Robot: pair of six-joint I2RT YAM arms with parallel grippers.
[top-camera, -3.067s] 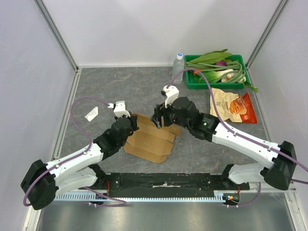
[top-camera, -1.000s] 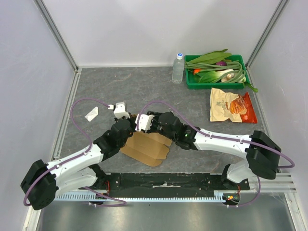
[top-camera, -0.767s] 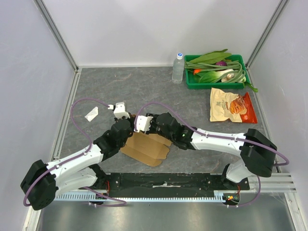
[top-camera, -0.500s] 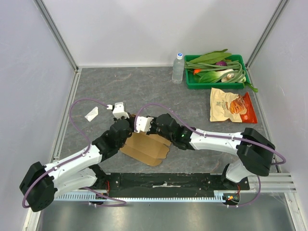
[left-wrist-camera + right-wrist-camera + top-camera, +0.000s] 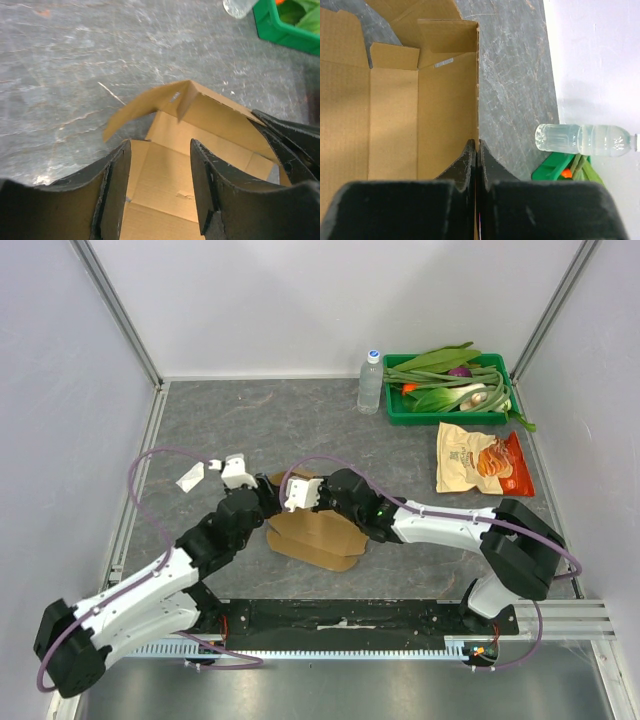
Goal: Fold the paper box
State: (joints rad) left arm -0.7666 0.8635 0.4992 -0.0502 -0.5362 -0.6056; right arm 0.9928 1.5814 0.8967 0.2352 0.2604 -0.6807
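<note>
Shows the paper box lying half-opened near the middle of the grey bench, between the two arms, with one side wall standing up. Finds the right claw pinched tight on the top edge of that upright wall. Finds the left claw spread apart over the box's open inside, gripping nothing. Leaves a water bottle, green tray and snack bag well apart at far right.
</note>
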